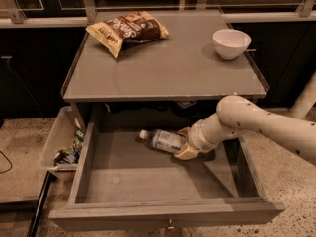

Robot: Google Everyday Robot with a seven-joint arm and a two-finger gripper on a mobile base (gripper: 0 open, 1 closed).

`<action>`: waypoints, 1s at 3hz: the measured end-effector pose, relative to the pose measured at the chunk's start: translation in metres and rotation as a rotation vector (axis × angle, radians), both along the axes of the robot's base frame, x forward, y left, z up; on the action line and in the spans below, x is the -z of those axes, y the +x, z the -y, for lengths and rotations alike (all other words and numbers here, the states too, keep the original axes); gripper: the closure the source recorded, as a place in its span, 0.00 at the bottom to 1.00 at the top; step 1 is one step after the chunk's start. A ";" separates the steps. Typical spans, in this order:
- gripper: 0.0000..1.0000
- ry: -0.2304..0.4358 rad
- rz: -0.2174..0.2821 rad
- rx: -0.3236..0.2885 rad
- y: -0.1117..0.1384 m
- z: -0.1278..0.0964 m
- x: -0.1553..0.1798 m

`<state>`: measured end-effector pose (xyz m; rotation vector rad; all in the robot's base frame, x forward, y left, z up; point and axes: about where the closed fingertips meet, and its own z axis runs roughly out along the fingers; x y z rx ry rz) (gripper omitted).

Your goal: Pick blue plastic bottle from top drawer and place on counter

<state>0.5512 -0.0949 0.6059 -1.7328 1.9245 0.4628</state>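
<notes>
The blue plastic bottle point(162, 140) lies on its side on the floor of the open top drawer point(163, 214), toward the back, with its white cap pointing left. My gripper point(185, 143) reaches into the drawer from the right. Its yellowish fingers point(187, 153) sit on either side of the bottle's base end and are closed against it. The bottle still rests on the drawer floor. The grey counter point(163, 70) is directly above the drawer.
A chip bag point(127, 29) lies at the counter's back left and a white bowl point(231, 43) at its back right. A translucent plastic bin of clutter point(61, 144) stands left of the drawer. My white arm point(266, 127) crosses the drawer's right side.
</notes>
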 end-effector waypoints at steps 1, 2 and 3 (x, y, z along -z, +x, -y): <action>1.00 0.040 0.014 -0.037 -0.014 0.006 -0.016; 1.00 0.087 0.046 -0.069 -0.029 0.020 -0.042; 1.00 0.121 0.100 -0.075 -0.043 0.036 -0.072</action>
